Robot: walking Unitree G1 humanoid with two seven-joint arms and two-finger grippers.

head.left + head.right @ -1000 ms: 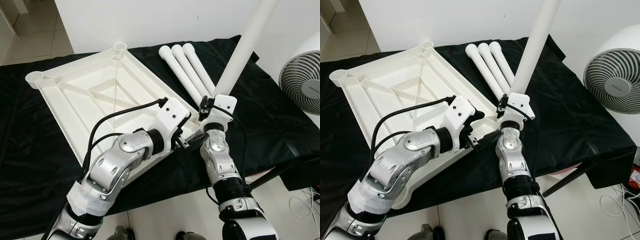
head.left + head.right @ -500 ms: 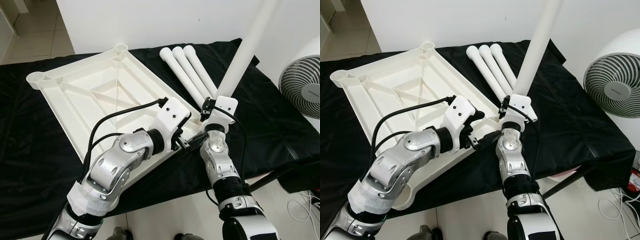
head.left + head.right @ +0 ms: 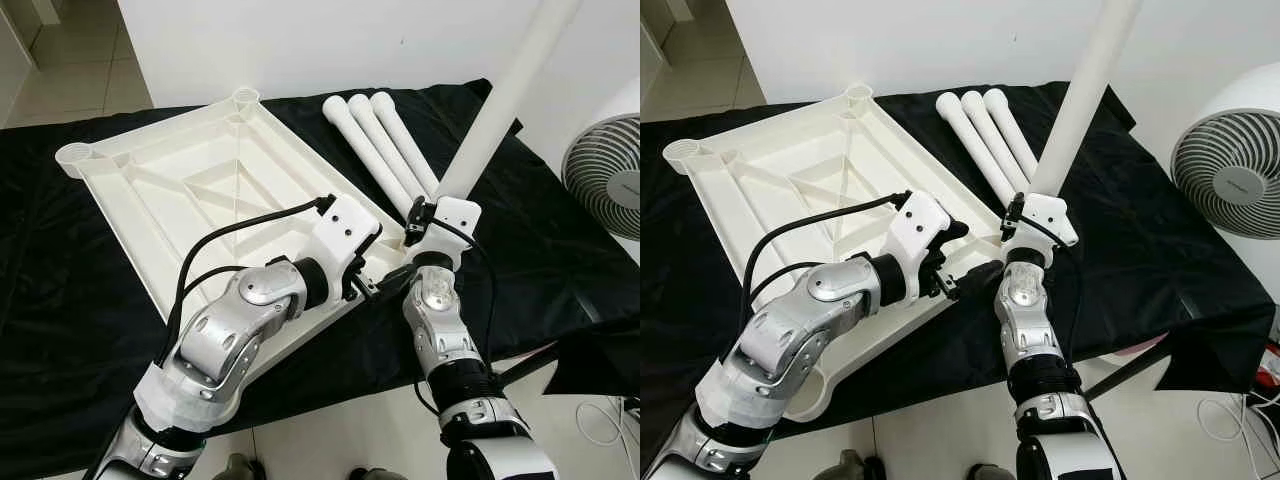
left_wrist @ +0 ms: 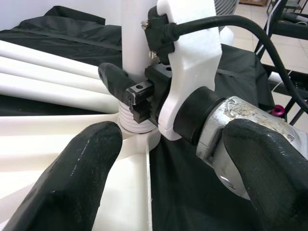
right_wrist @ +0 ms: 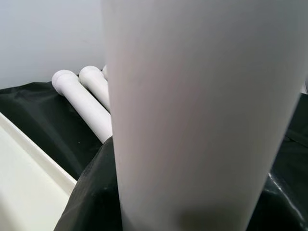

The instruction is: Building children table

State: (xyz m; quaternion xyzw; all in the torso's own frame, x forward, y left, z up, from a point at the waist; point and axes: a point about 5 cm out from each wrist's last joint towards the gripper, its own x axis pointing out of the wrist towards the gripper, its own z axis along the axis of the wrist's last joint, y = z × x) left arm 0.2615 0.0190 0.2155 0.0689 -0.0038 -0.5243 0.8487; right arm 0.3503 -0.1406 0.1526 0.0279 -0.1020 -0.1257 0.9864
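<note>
The white plastic table top lies upside down on black cloth, with round sockets at its corners. At its near right corner, one white leg stands tilted, its threaded end at the socket. My right gripper is shut on that leg just above the thread; the leg looms close in the right wrist view. My left gripper is at the same corner, its fingers spread wide and open on either side of the socket. Three more legs lie side by side behind.
A white fan stands off the table's right end. The black cloth hangs over the near edge above pale floor. A dark slanted bar runs below the right corner.
The held leg leans a little further to the right, and my right wrist has shifted slightly with it. The view has drifted a little. My left gripper stays at the corner.
</note>
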